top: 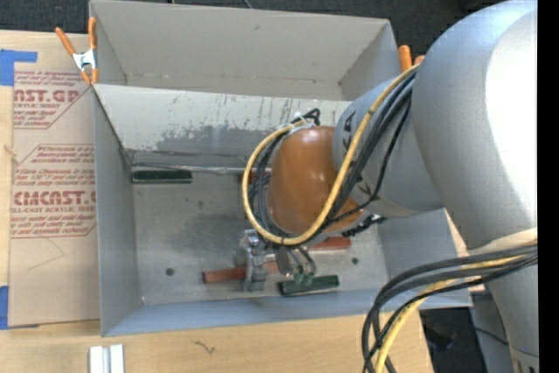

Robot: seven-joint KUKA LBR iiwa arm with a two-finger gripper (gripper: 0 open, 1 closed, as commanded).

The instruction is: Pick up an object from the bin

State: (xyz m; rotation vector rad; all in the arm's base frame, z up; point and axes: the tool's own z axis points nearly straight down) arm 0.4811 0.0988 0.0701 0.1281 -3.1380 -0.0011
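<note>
My gripper (256, 259) is low over the near part of the bin floor, under the arm's orange cover. A flat red-brown stick (222, 277) lies just left of it, its right end passing under the gripper. Immediately right of the gripper, by the near wall, lies a short dark green bar (313, 283). A second red-brown strip (332, 245) pokes out from under the arm a little further back on the right.
A short dark green bar (162, 176) lies on the left of the floor, at the foot of the sloping back wall. The arm and its looping yellow and black cables cover the bin's right half. The bin's near wall is close to the gripper.
</note>
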